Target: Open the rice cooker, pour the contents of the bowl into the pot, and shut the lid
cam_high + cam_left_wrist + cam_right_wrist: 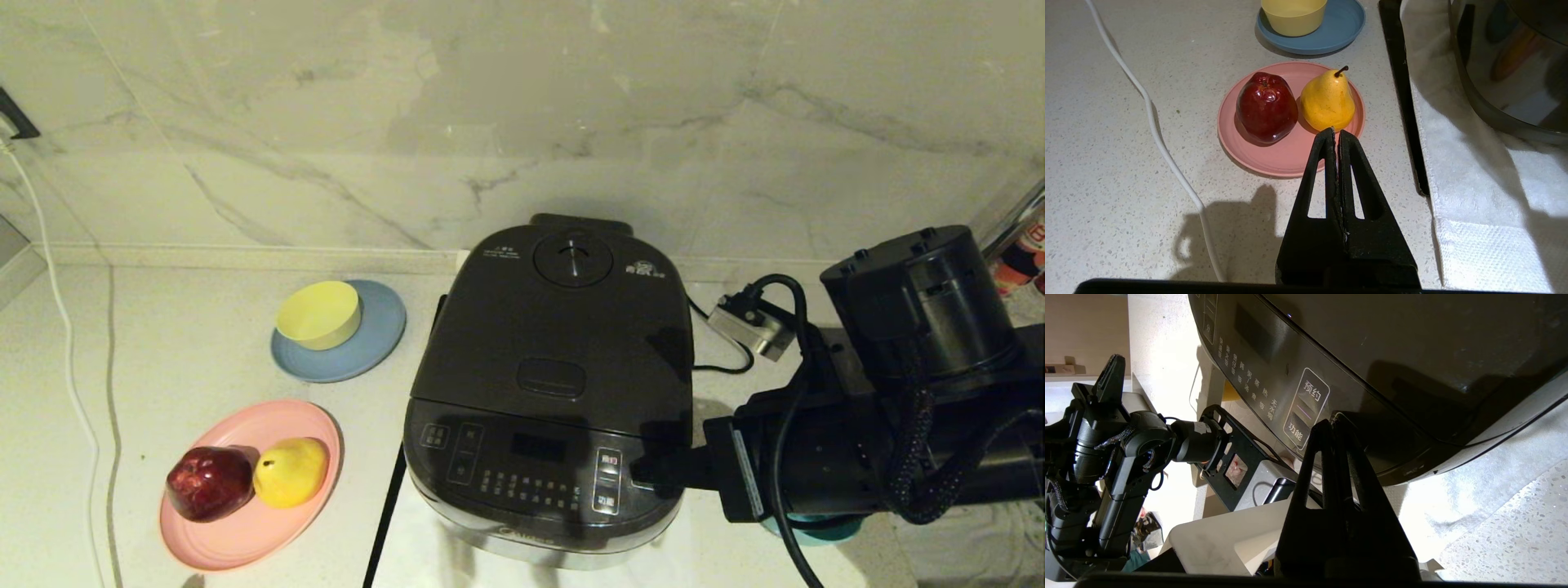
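The dark rice cooker (555, 384) stands mid-counter with its lid (563, 327) down and the latch button (552, 378) facing up; the pot inside is hidden. My right gripper (647, 472) is shut and empty, its tips at the front right corner of the glossy button panel (1274, 363), as the right wrist view shows (1333, 421). Only a teal sliver of the bowl (816, 532) shows under my right arm, and its contents are hidden. My left gripper (1336, 131) is shut and empty, hanging over the counter just in front of the pink plate (1286, 159).
The pink plate (245, 539) holds a red apple (210, 482) and a yellow pear (291, 471). A yellow bowl (318, 314) sits on a grey-blue plate (375, 343). A white cord (65, 343) runs along the left. A white towel (1486, 196) lies under the cooker. The cooker's black cord (718, 359) lies behind on the right.
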